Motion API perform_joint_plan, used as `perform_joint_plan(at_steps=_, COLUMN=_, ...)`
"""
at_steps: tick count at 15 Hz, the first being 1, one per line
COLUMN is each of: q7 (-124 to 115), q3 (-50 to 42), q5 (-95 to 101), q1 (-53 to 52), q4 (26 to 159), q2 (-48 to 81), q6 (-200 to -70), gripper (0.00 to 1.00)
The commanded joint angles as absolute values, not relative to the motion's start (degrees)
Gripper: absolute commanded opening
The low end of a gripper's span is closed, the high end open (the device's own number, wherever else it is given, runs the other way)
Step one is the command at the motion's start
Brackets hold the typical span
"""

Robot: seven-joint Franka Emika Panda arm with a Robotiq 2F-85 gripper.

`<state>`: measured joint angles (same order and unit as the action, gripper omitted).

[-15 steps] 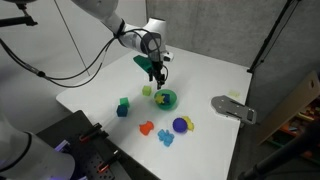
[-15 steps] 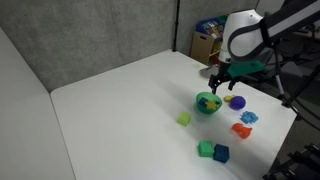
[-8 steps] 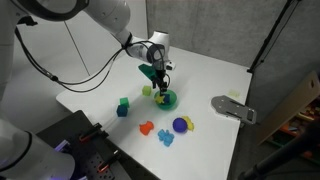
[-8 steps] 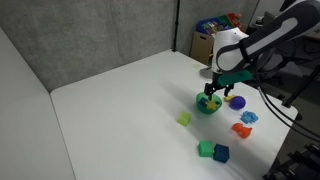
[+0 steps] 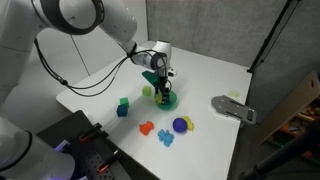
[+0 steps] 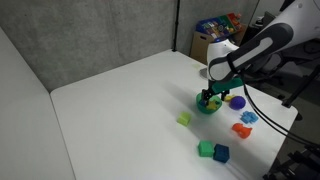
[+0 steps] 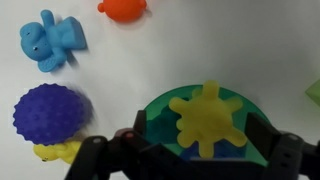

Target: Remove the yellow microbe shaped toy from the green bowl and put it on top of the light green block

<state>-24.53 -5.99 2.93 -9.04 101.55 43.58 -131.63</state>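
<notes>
The yellow microbe shaped toy (image 7: 208,120) lies in the green bowl (image 7: 160,104). The bowl also shows in both exterior views (image 5: 167,101) (image 6: 205,108). My gripper (image 7: 205,135) is open and low over the bowl, with one finger on each side of the toy and not closed on it. The gripper shows in both exterior views (image 5: 159,88) (image 6: 211,95). The light green block (image 5: 147,91) (image 6: 184,119) stands on the white table just beside the bowl. A sliver of it shows at the right edge of the wrist view (image 7: 314,92).
A purple ball (image 7: 50,112) with a small yellow piece (image 7: 58,151) lies near the bowl, with a blue toy (image 7: 52,42) and an orange toy (image 7: 123,9) beyond. A darker green cube (image 5: 124,102) and a blue cube (image 5: 122,111) stand together. A grey fixture (image 5: 233,108) sits at the table edge.
The gripper has come down from above the bowl to just over it, so its fingers now sit on either side of the yellow toy. The objects have not moved.
</notes>
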Motion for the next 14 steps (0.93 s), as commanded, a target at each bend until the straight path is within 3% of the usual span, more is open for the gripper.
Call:
perform_joint_plan(at_steps=1, q7=-26.3, q3=-7.2, q5=4.0, q1=-10.1, q4=98.1, q2=46.0, q6=-129.9, gripper=0.75)
perform_joint_plan(at_steps=2, q7=-26.3, q3=-7.2, q5=3.9, q1=-10.2, q4=97.8, q2=46.2, q6=-129.8, gripper=0.75)
perform_joint_plan(at_steps=9, q7=-26.9, q3=-7.2, q5=2.8, q1=-9.8, q4=96.5, q2=44.1, q6=-127.4, gripper=0.20)
perform_joint_plan(at_steps=14, q7=-26.1, q3=-6.1, q5=0.4, q1=-8.1, q4=94.3, q2=39.7, q6=-124.1, gripper=0.08)
